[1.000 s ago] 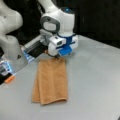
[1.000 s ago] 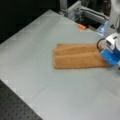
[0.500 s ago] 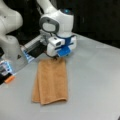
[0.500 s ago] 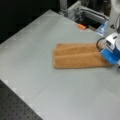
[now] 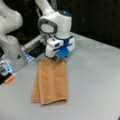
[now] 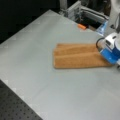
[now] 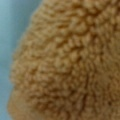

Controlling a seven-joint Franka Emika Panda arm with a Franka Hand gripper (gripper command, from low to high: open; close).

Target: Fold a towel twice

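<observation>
The towel (image 5: 51, 81) lies folded once into a long strip on the grey counter (image 5: 95, 82). The hand (image 5: 55, 58) sits low at the strip's far end, touching it; it is open, not pinching the cloth. Terry pile fills the wrist view.

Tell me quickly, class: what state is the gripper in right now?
Gripper: down at the far end of the orange-brown terry cloth towel, which lies folded into a long strip on the grey table; it is open.
</observation>
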